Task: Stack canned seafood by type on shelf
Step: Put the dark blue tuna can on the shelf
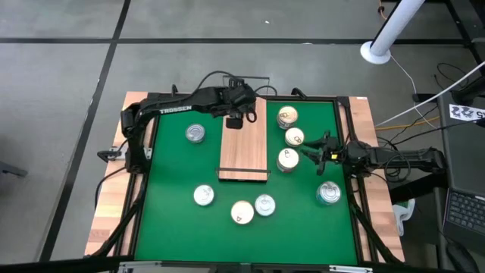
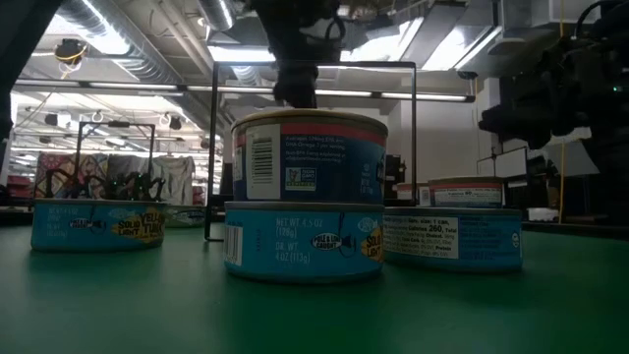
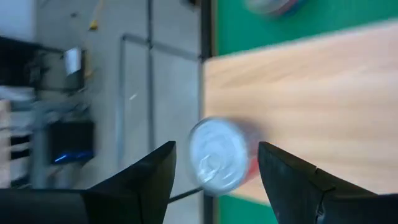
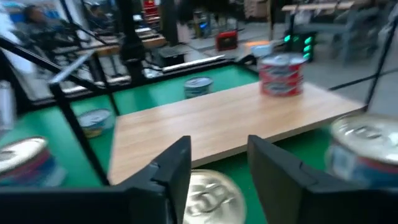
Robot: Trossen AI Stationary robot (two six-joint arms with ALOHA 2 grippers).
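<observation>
From my remote station, nearest the low camera I see a stack of two round tins (image 2: pixel 305 202): a red-and-blue-labelled one on a blue-labelled one, on the green mat (image 1: pixel 170 227). From above, three silver-topped tins (image 1: pixel 203 196) lie on the mat near its front edge, and one larger silver tin (image 1: pixel 328 192) lies front right.

The right gripper (image 1: pixel 317 150) is held well above the mat, right of the long light-brown wood-grain shelf board (image 1: pixel 244 149). Its fingers stand apart and hold nothing; a cream-gold-topped tin (image 4: pixel 211 198) rests on the mat just ahead of and below them. Two more cream-gold-topped tins (image 1: pixel 287 117) stand one on either side of it along the board's right side.

The left gripper (image 1: pixel 236 115) hangs over the board's far end. Its fingers are spread wide, gripping nothing. Between them, in the wrist view, a silver-topped red-labelled tin (image 3: pixel 217 155) stands on the board at its far edge. Another silver tin (image 1: pixel 195 133) lies on the mat left of the board.
</observation>
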